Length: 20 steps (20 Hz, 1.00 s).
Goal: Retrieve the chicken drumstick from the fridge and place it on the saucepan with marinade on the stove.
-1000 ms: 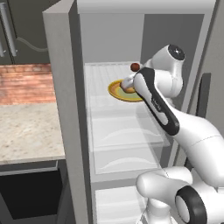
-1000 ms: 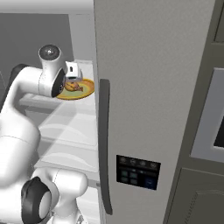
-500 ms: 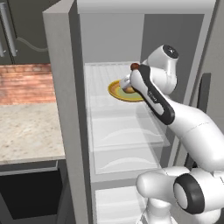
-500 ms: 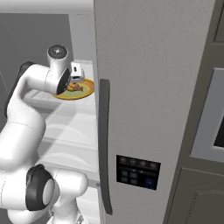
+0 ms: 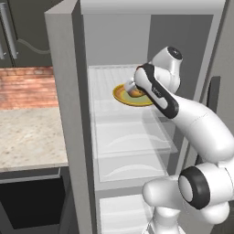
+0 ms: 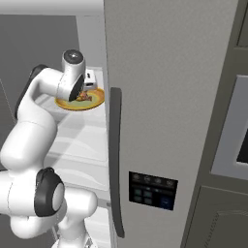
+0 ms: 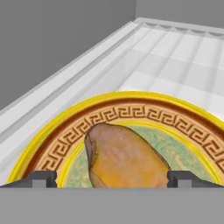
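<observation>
Starting at the left of the left base view, a speckled worktop runs under a red brick wall, and next to it stands the fridge with its door swung wide. On a white shelf inside sits a yellow orange-rimmed plate, and the white arm reaches in from 4 o'clock so that the hand hangs over that plate. In the hand view the chicken drumstick lies on the plate's green middle, its tapered end pointing toward 11 o'clock. Its body sits directly between the two dark fingertips, which stand spread wide at 8 and 4 o'clock with a gap only on the left side. In the right base view the fridge's closed right door carries a dark vertical handle.
</observation>
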Tool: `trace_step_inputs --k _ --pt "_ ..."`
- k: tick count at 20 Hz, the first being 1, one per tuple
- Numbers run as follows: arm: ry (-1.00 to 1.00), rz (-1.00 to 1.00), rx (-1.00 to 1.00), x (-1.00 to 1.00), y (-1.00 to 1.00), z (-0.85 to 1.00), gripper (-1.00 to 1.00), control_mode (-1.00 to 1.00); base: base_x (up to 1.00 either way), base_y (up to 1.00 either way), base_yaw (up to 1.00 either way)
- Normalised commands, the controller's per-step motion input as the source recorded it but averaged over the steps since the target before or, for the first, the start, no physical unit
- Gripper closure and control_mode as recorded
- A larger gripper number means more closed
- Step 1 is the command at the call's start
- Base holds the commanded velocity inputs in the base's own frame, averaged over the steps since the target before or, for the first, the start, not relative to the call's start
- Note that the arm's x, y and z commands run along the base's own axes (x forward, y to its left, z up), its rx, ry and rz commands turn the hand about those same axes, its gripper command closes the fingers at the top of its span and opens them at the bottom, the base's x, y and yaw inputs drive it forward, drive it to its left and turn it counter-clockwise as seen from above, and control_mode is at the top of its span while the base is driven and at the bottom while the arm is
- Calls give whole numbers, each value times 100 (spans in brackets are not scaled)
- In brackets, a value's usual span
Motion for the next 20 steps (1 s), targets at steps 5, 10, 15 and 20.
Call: trace_step_inputs --k 5,10,15,20 --pt "0 0 0 17 0 0 -100 -100 0 0 0" --pt "1 0 0 15 0 -6 -100 -100 0 0 0" --pt "4 0 0 5 0 -11 -100 -100 0 0 0" --pt "3 0 0 0 0 -12 -100 -100 0 0 0"
